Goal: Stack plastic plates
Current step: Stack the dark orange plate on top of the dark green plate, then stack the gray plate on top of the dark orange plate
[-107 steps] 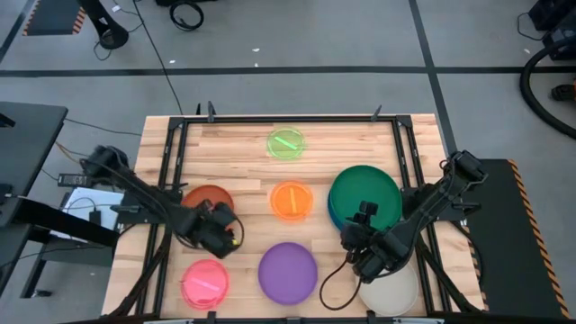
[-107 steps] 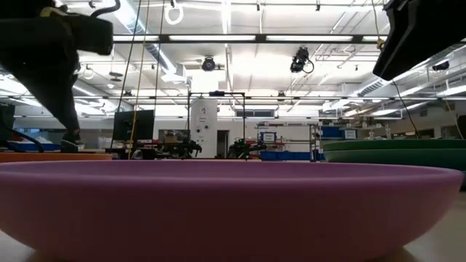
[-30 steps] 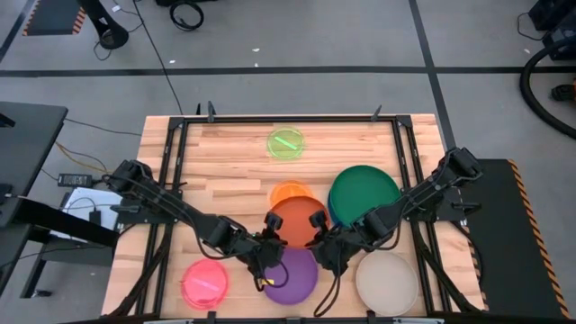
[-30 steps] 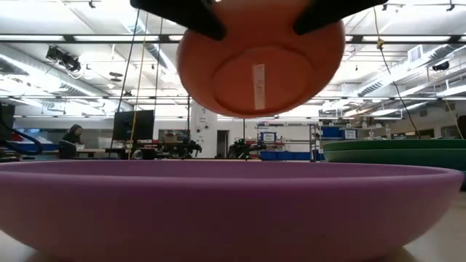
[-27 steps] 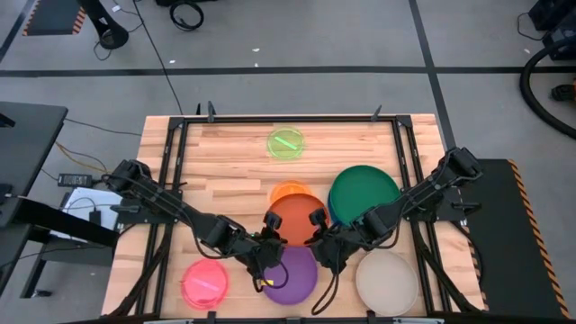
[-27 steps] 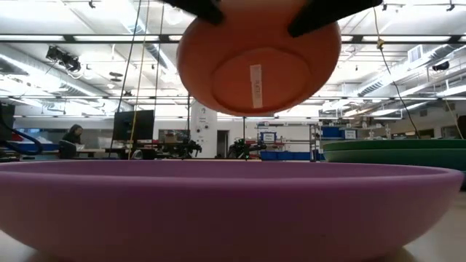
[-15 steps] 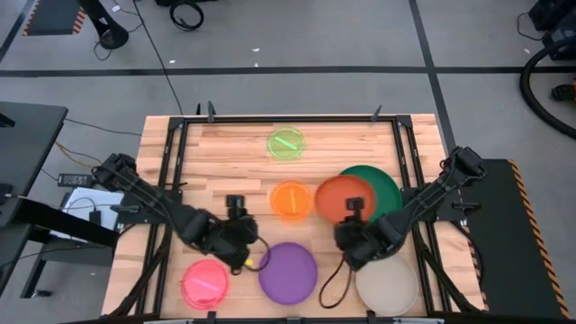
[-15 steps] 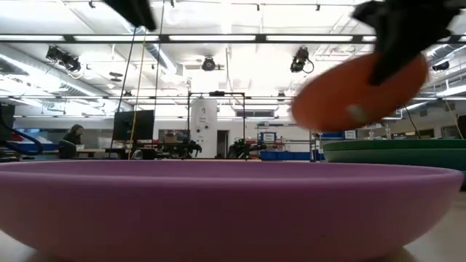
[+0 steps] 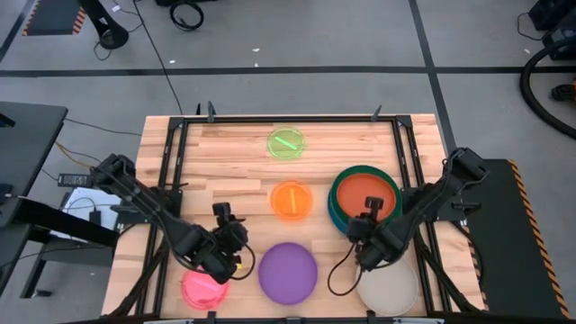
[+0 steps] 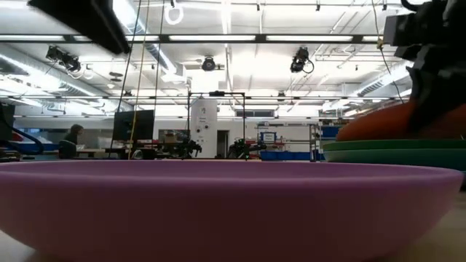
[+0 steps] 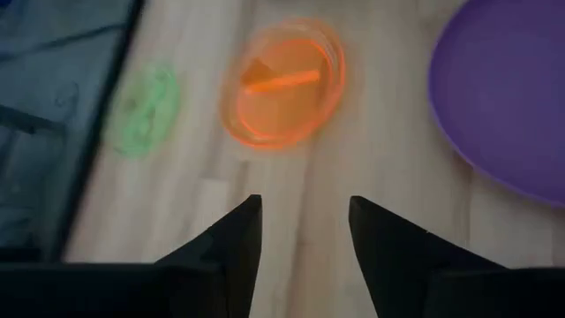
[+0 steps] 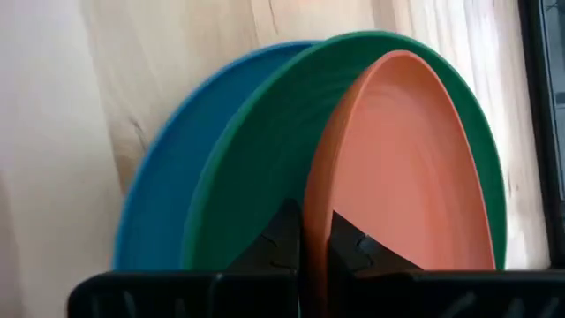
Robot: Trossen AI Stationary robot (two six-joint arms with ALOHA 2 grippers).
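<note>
Across the wooden table (image 9: 225,153), one big shift since a second ago: no longer held aloft between both arms over the purple plate (image 9: 288,272). Rests now on the right-hand stack, inside the dark green plate (image 9: 339,184), with the blue plate (image 12: 168,221) underneath: the red-orange plate (image 9: 364,193). Seems to lie slightly tilted in the low view, not yet settled flat. Means, by judgement, one more large plate stacked. Still loose on the table: purple at front centre, the beige plate (image 9: 389,288) at front right, then the small ones, namely the pink plate (image 9: 202,290) at front left, the orange plate (image 9: 291,200) mid-table and the lime green plate (image 9: 286,142) at the back.

Then the tools. At the near edge of the stack, the right gripper (image 9: 372,214): fingers pinched tight on the red-orange rim, no gap visible in the right wrist view, so not yet released. Back on the left, between pink and purple, the left gripper (image 9: 225,236): fingers (image 11: 234,234) spread apart, holding nothing, touching nothing, pointed toward the orange plate.
</note>
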